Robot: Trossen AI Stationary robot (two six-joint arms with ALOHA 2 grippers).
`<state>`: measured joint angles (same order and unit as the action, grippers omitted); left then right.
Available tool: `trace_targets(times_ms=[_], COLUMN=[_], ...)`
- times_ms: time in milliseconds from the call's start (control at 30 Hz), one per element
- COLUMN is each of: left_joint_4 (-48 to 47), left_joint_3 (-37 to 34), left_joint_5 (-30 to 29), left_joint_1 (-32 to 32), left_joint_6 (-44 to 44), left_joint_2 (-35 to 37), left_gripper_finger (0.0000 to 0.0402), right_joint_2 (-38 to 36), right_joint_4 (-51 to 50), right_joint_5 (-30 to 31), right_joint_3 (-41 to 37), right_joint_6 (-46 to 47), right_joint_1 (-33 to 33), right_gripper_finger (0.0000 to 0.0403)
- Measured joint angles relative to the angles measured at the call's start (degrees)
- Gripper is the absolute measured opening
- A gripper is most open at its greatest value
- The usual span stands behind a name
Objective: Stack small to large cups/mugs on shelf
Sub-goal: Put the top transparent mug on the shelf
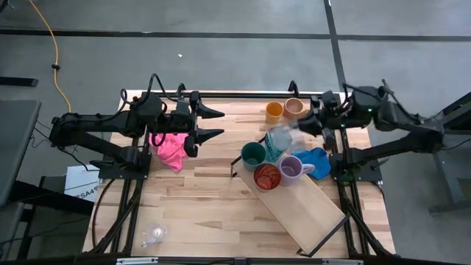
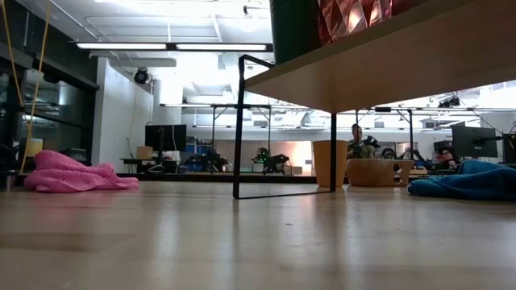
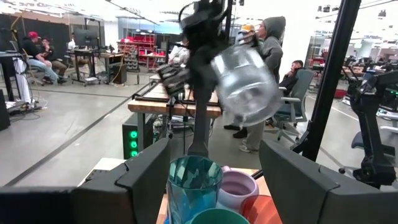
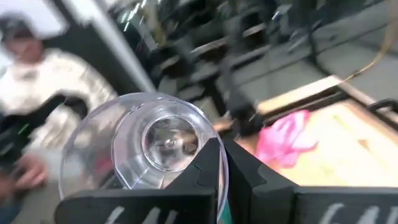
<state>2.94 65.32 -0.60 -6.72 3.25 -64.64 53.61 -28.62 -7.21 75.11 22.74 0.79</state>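
My right gripper point(image 1: 297, 127) is shut on a clear glass point(image 3: 245, 84), held in the air above the cups on the shelf point(image 1: 302, 206). The shelf is a light-wood board on a black frame. On its far end stand a teal tumbler point(image 3: 194, 180), green cup point(image 1: 253, 154), red-orange mug point(image 1: 267, 175) and purple mug point(image 1: 292, 167). An orange mug point(image 1: 274, 110) and a tan mug point(image 1: 294, 107) stand on the table behind. Another clear glass point(image 1: 153, 234) lies near the table's near left corner. My left gripper point(image 1: 215, 124) hovers open, left of the cups. My right gripper holds the clear glass by its wall near the rim point(image 4: 214, 140), pinched between the two fingers point(image 4: 208, 168). Whether one finger is inside, I cannot tell. The glass is lifted clear and tilted, above the teal tumbler.
A pink cloth point(image 1: 169, 147) lies under my left arm and a blue cloth point(image 1: 316, 158) beside the purple mug. The shelf's black frame leg point(image 2: 239, 129) stands on the table. People sit and stand in the room beyond.
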Motion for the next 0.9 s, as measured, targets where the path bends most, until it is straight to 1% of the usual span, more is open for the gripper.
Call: trace_targets(times_ms=[100,200,333,467,633,733,900], left_joint_4=[0.0,0.0,0.0,-0.1,-0.1,-0.2,-0.1], left_joint_3=[0.0,0.0,0.0,0.0,0.0,0.0,0.0], left_joint_5=[0.0,0.0,0.0,-0.1,-2.0,-2.4,-3.0], left_joint_1=[0.0,0.0,0.0,0.0,0.0,0.0,0.0], left_joint_6=[0.0,0.0,0.0,0.0,0.0,0.0,0.1], left_joint_2=[0.0,0.0,0.1,0.5,1.8,3.2,5.5], left_gripper_finger=[0.0234,0.0234,0.0234,0.0234,0.0234,0.0234,0.0234], right_joint_2=[3.2,6.8,11.5,15.3,20.2,23.3,28.0], right_joint_4=[-11.2,-23.6,-36.3,-44.1,-54.0,-58.7,-61.4], right_joint_5=[-0.6,-0.9,0.7,1.0,2.6,6.1,12.9], right_joint_3=[9.3,16.9,22.6,23.9,23.4,23.4,23.4], right_joint_6=[-0.4,3.1,10.2,17.9,26.9,31.2,36.7], right_joint_1=[-5.5,-11.6,-19.6,-26.0,-32.4,-35.6,-39.4], right_gripper_finger=[0.0000,0.0000,0.0000,0.0000,0.0000,0.0000,0.0000])
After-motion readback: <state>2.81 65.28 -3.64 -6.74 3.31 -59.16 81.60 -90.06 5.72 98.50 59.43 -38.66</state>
